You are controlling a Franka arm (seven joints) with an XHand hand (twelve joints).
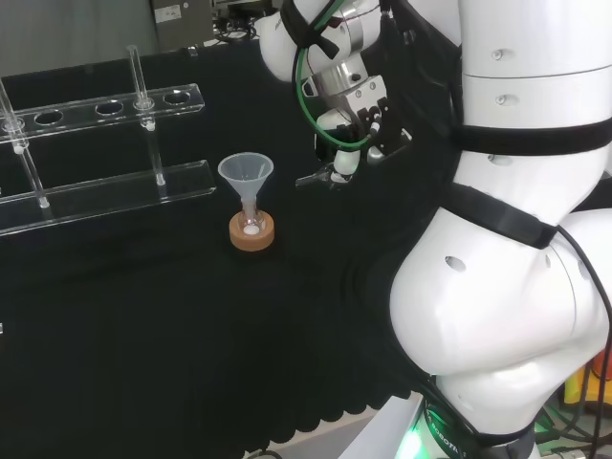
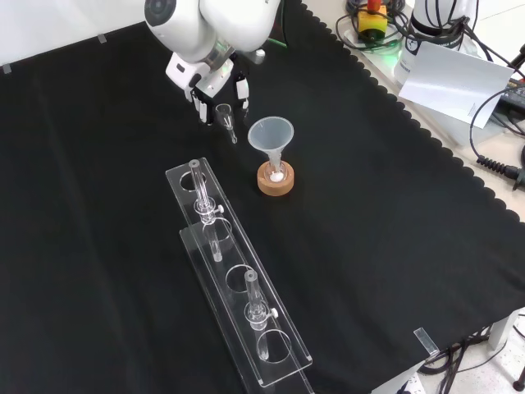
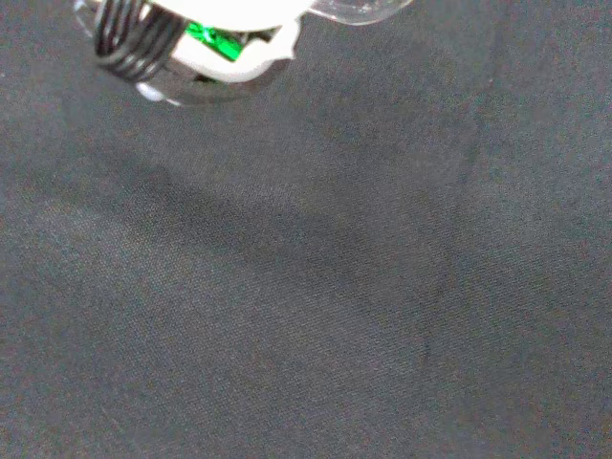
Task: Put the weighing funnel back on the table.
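Note:
The hand [image 2: 215,80] hangs above the cloth at the top of the front view, just left of and behind the big funnel [image 2: 271,132]. Its fingers [image 2: 202,107] are curled round a small clear weighing funnel [image 2: 224,112], whose short stem points down and toward the rack. In the head view the hand [image 1: 368,120] is right of the big funnel [image 1: 246,172], and the weighing funnel's tip [image 1: 318,176] sticks out to the left, clear of the cloth. The big funnel stands in a small flask on a cork ring [image 1: 251,232]. A clear edge of the weighing funnel [image 3: 359,8] shows in the wrist view over bare cloth.
A long clear rack [image 2: 234,283] with upright glass tubes [image 2: 199,187] lies in front of the hand in the front view, and at the left in the head view [image 1: 105,186]. The arm's white links [image 1: 516,239] stand at the head view's right. Cables and paper [image 2: 459,78] lie past the cloth's edge.

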